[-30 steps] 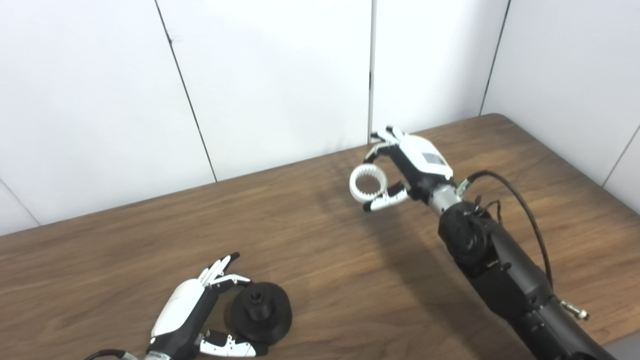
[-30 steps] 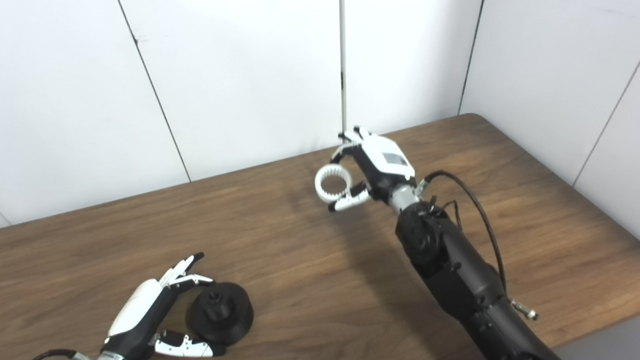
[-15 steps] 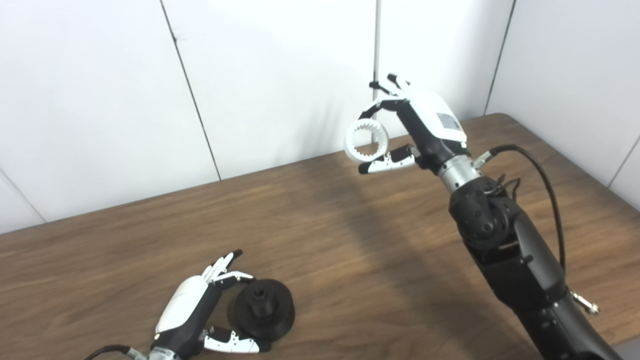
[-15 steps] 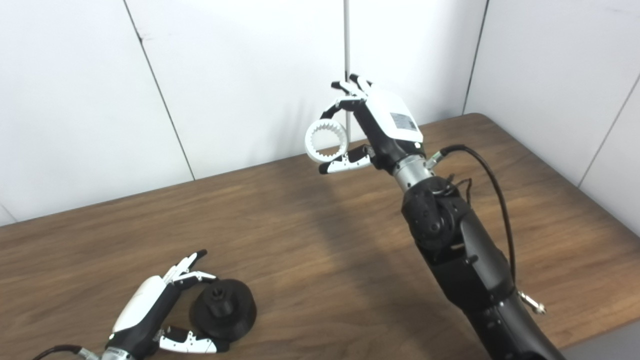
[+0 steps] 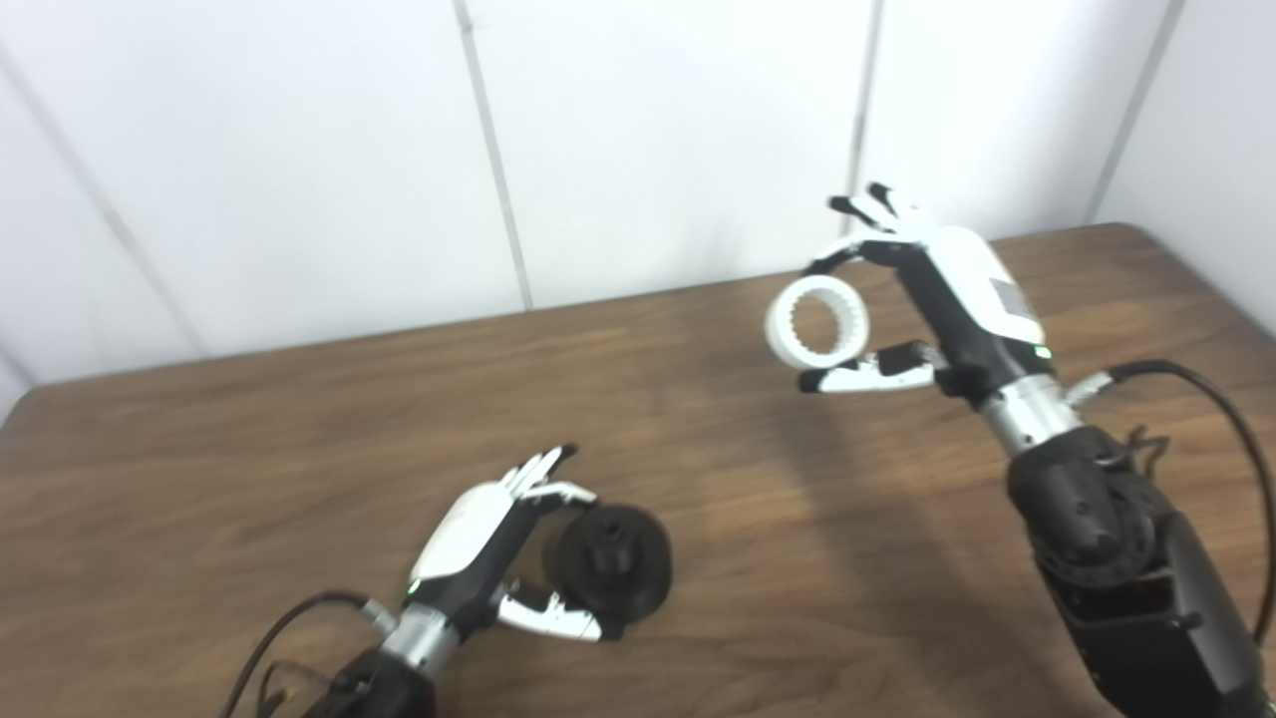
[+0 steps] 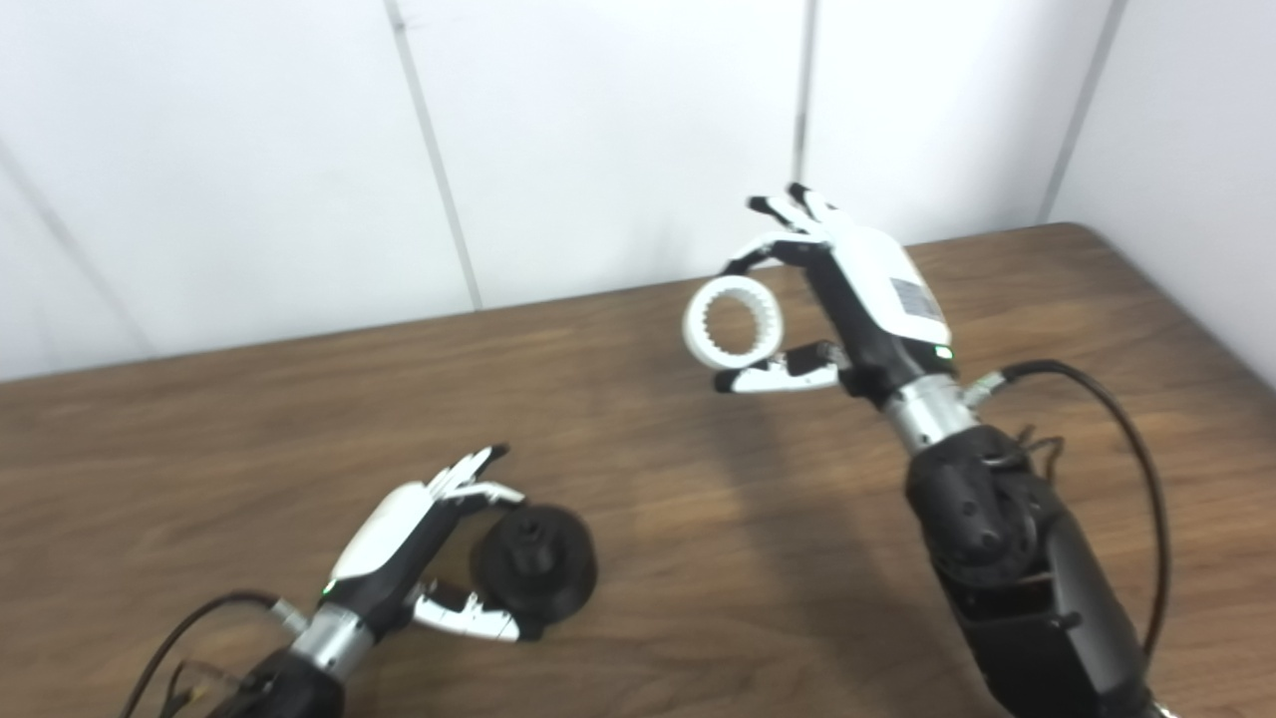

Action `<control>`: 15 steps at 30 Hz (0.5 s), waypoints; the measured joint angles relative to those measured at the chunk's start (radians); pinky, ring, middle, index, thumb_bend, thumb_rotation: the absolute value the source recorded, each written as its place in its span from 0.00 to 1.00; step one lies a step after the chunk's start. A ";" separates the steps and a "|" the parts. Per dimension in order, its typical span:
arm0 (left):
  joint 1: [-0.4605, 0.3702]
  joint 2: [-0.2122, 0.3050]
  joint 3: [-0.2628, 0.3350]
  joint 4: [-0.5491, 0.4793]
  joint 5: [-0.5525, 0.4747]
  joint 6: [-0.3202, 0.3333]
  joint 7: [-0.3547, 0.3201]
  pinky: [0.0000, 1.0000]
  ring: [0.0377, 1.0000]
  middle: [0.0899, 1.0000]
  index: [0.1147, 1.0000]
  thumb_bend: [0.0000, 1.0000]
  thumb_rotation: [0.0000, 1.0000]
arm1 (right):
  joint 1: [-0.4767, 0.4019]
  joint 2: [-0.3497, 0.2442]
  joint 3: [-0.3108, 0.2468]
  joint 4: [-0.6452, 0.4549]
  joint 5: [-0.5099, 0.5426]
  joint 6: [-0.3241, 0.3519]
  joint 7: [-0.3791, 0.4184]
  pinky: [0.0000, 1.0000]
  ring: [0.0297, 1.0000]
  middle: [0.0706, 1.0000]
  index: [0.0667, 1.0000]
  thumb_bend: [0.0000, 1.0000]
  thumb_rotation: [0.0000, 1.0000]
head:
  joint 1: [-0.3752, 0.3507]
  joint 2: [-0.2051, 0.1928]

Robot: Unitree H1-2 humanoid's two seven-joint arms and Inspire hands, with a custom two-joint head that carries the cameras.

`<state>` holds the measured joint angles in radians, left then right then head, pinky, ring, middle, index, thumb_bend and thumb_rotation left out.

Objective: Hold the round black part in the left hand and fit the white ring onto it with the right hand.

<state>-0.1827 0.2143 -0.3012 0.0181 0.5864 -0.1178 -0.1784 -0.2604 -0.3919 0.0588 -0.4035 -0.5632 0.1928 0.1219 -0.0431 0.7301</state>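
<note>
the white ring [image 5: 816, 333] is being held up in the air by the right hand [image 5: 937, 299], well above the table [image 5: 249, 439], over the part nearer the far edge and the right end. the ring is being pinched between the thumb below and a curled fingertip [image 5: 829, 261] above, with its toothed opening turned toward the cameras; the remaining fingers are being kept spread behind it. a dark cable [image 5: 1206, 399] is being carried in a loop beside the right forearm.

the round black part [image 5: 611, 568] is being kept down on the table near the front edge, left of the middle, with its raised hub pointing upward. it is being bracketed by the left hand [image 5: 478, 538]: the thumb is being laid along its near rim and the fingertips are being rested at its far rim. whether the part is being gripped firmly or only touched cannot be told. the ring and the black part are being kept well apart.
</note>
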 measured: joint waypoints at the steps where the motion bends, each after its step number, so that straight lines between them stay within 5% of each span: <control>1: 0.000 -0.004 -0.001 0.000 0.004 0.001 0.000 1.00 1.00 1.00 0.55 0.94 0.34 | 0.007 0.000 0.001 -0.008 0.006 -0.005 0.002 1.00 0.98 0.89 0.45 0.52 0.16 | 0.008 0.002; 15: -0.008 -0.031 -0.009 0.000 0.038 0.023 0.002 1.00 1.00 1.00 0.55 0.94 0.34 | 0.105 0.068 0.064 -0.065 0.037 -0.043 0.039 1.00 0.97 0.89 0.45 0.52 0.16 | 0.029 0.011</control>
<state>-0.1909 0.1828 -0.3103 0.0182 0.6245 -0.0951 -0.1765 -0.1559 -0.3243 0.1232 -0.4681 -0.5260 0.1500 0.1608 -0.0139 0.7409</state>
